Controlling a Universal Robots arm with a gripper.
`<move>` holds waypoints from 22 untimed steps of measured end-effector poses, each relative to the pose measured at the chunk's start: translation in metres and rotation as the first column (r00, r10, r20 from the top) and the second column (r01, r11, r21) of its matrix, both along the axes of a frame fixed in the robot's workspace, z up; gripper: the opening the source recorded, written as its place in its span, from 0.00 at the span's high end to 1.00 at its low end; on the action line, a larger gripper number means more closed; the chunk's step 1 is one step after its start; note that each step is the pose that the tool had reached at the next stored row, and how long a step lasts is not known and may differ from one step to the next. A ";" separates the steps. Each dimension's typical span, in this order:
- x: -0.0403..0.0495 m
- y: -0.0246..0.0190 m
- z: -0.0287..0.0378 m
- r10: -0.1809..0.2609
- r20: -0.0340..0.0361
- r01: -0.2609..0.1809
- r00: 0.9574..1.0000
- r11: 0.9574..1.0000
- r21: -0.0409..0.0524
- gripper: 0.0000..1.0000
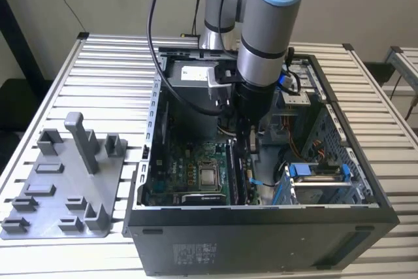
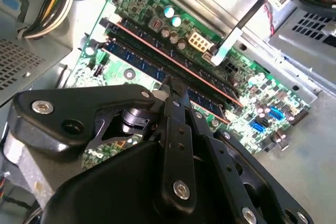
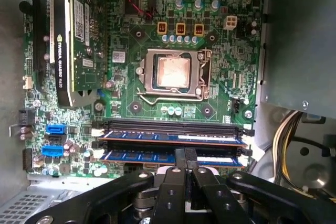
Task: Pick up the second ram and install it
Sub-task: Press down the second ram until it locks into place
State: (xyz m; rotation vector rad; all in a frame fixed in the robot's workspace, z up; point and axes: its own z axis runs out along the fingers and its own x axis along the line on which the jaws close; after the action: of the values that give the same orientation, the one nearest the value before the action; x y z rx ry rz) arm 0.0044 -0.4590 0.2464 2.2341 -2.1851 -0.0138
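Exterior view: one arm reaches down into one open computer case (image 1: 339, 223) lying on a slatted surface (image 1: 104, 76), and one grey fixture tray (image 1: 62, 187) with upright posts sits to the exterior view's left of the case, well apart from the arm. The pincer (image 1: 251, 142) hangs low over the memory slots beside the one processor socket (image 1: 209, 176). Both wrist views show the slot bank on the motherboard (image 3: 220, 66): four long parallel slots, two with blue sides and two black. One stick, the second ram (image 3: 173, 139), lies in the bank with its copper-coloured upper edge showing; its long axis runs along the slots, parallel to its neighbours, and it stands on edge. In the second wrist view the same stick (image 2: 157, 51) crosses the board diagonally beside a further copper-edged stick. The pincer's two black fingers (image 3: 185, 162) are drawn together, with no gap seen between them, their tip pressing down at or just beside the stick's upper edge near its middle; whether they pinch it I cannot tell. One graphics card (image 3: 79, 30) stands on the near side of the socket in the exterior view.
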 end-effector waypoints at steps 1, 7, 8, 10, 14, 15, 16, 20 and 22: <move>0.0000 -0.0005 -0.0012 0.000 -0.001 0.000 1.000 1.000 0.000 0.89; -0.0017 -0.0019 -0.0102 0.000 -0.008 0.000 1.000 1.000 0.000 0.89; -0.0025 -0.0019 -0.0115 0.000 -0.009 0.000 1.000 1.000 0.000 0.89; -0.0043 -0.0021 -0.0131 0.000 -0.011 0.000 1.000 1.000 0.000 0.89; -0.0046 -0.0048 -0.0134 0.000 -0.011 0.000 1.000 1.000 0.000 0.89; -0.0046 -0.0048 -0.0138 0.000 -0.011 0.000 1.000 1.000 0.000 0.89; -0.0045 -0.0048 -0.0144 0.000 -0.011 0.000 1.000 1.000 0.000 0.89; -0.0036 -0.0049 -0.0175 0.000 -0.012 0.000 1.000 1.000 0.000 0.89; -0.0028 -0.0049 -0.0195 0.000 -0.012 0.000 1.000 1.000 0.000 0.89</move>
State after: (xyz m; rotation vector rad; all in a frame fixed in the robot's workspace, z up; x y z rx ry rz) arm 0.0016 -0.4639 0.2269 2.2276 -2.1791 -0.0270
